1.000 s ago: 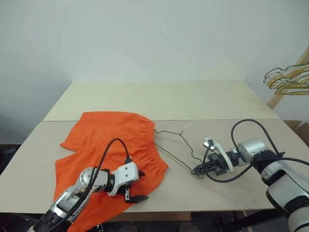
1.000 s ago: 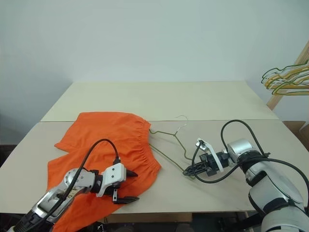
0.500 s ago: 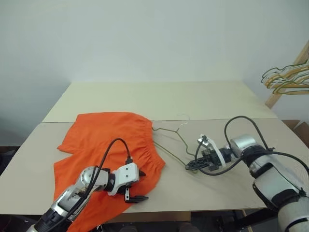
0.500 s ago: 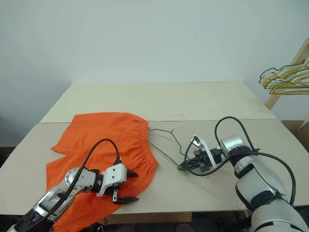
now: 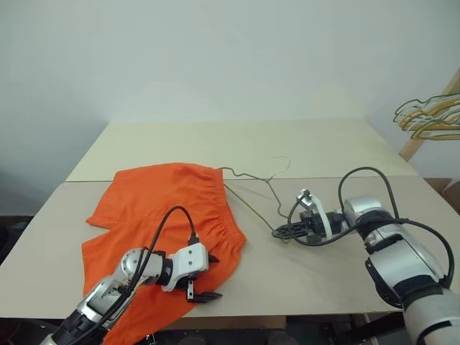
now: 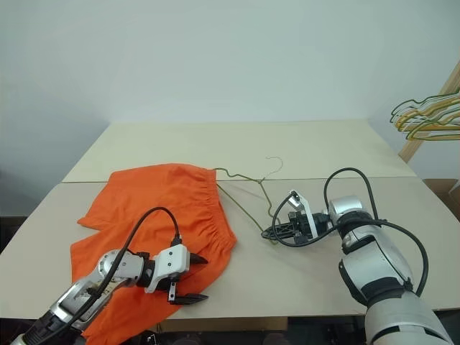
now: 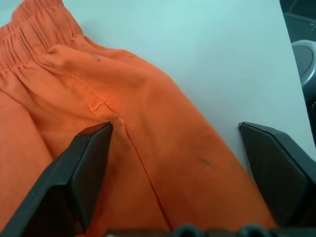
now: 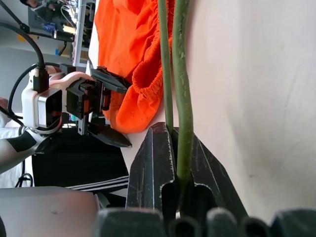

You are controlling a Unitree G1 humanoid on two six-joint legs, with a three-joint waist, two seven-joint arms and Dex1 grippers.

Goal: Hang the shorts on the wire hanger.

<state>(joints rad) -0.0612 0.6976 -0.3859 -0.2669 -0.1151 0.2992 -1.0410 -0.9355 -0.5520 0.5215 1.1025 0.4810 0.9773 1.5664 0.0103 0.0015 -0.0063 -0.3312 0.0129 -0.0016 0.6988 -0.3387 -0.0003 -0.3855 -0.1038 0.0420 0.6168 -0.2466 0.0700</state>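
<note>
Right gripper [image 5: 277, 232] is clamped on the wire hanger's [image 5: 253, 195] corner, probably to slide it into the orange shorts [image 5: 169, 208] lying flat on the table [image 5: 302, 151], while left gripper [image 5: 203, 276] hovers wide open over 1 leg.

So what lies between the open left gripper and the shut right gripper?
Bare tabletop past the shorts' waistband, seen in the left eye view, separates left gripper from right gripper.

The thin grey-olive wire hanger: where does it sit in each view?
Left eye view: thin grey-olive wire hanger lies mid-table, right gripper shut on it.
Right eye view: mid-table.
Right wrist view: two wires running up from the fingers.
Left wrist view: not in it.
Shared landmark: bright orange fabric shorts.
</note>
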